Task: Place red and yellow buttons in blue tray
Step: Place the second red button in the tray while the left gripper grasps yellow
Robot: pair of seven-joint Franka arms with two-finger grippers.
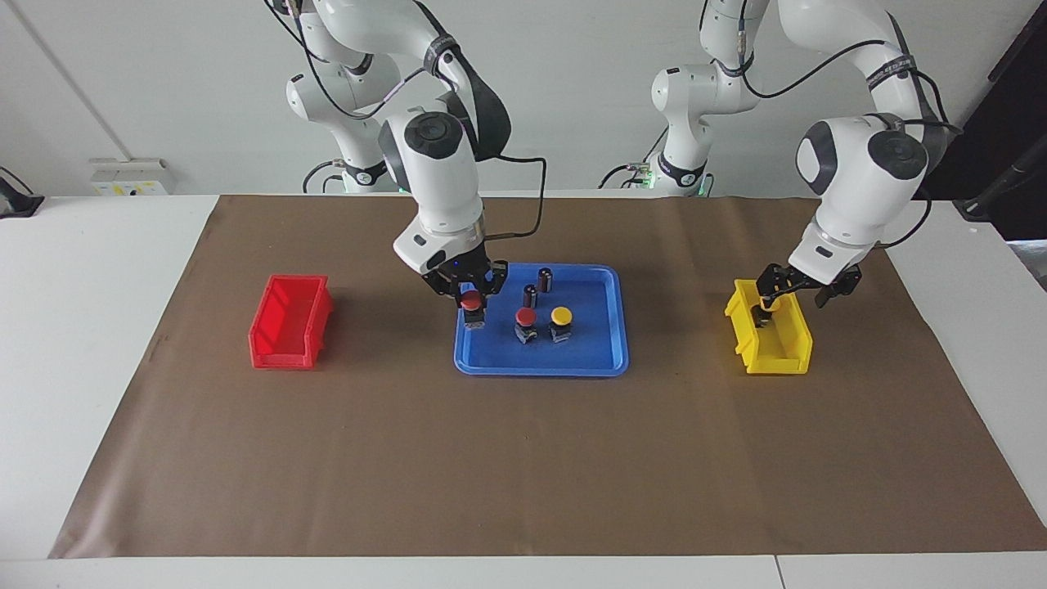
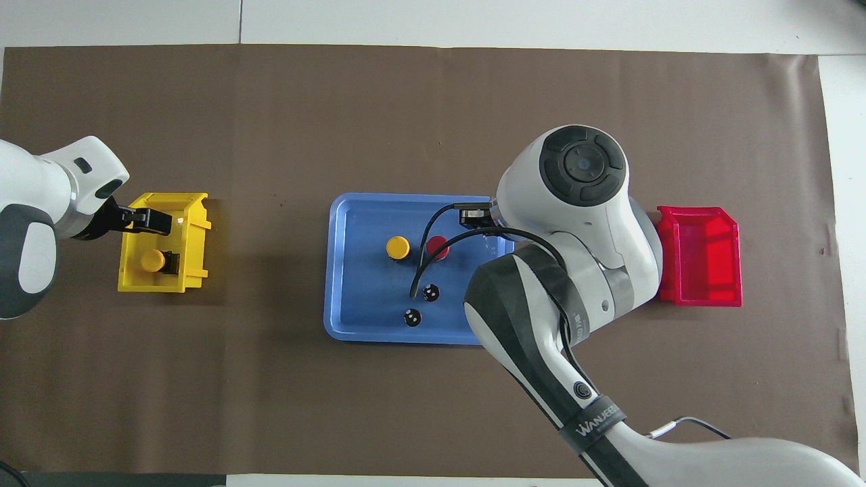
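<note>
My right gripper (image 1: pixel 473 301) is pinching a red button (image 1: pixel 471 300) just over the blue tray (image 1: pixel 609 360), at the tray's end toward the right arm. In the tray one red button (image 1: pixel 525 317) and one yellow button (image 1: pixel 561 316) are standing side by side – two dark cylinders (image 1: pixel 537 286) are nearer to the robots. My left gripper (image 1: pixel 769 301) is hovering above the yellow bin (image 1: pixel 777 352) with fingers spread, near the last yellow button (image 2: pixel 154 260) – not gripping it.
</note>
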